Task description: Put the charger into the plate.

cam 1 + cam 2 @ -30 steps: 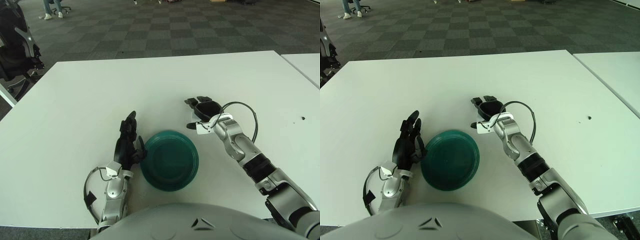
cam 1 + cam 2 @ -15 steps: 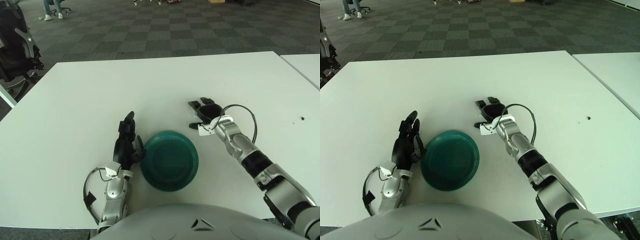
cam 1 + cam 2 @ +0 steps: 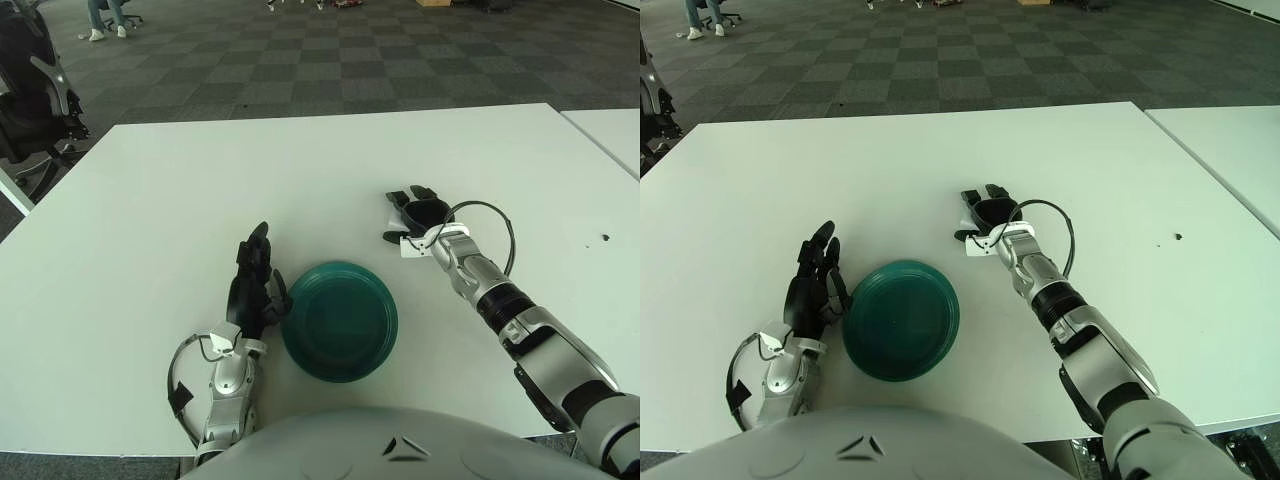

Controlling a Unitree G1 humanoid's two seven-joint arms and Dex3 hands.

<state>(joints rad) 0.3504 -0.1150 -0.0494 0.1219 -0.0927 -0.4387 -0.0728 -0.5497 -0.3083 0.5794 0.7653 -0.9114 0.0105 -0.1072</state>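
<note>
Teal and empty, the plate [image 3: 339, 320] lies on the white table [image 3: 180, 190] close in front of my body, nearest of everything I can see. Just beside its left rim rests my left hand [image 3: 255, 285], edge-on to the tabletop, fingers stretched forward and slightly loose, holding nothing; its thumb side sits close against the plate rim, though I cannot tell whether it actually touches.

Farther out and to the right, my right hand [image 3: 985, 215] reaches across the table beyond the plate's far right edge, well clear of the rim. Its dark fingers [image 3: 969, 196] are nearly fully spread over a small patch of table. A small white shape [image 3: 978, 246], possibly the charger, shows at the base of that hand, but it could equally be part of the wrist, so I cannot say whether the fingers are closed on anything.

Beyond the table's far edge lies grey checkered carpet [image 3: 300, 60], with a dark chair [image 3: 30, 90] off to the far left
</note>
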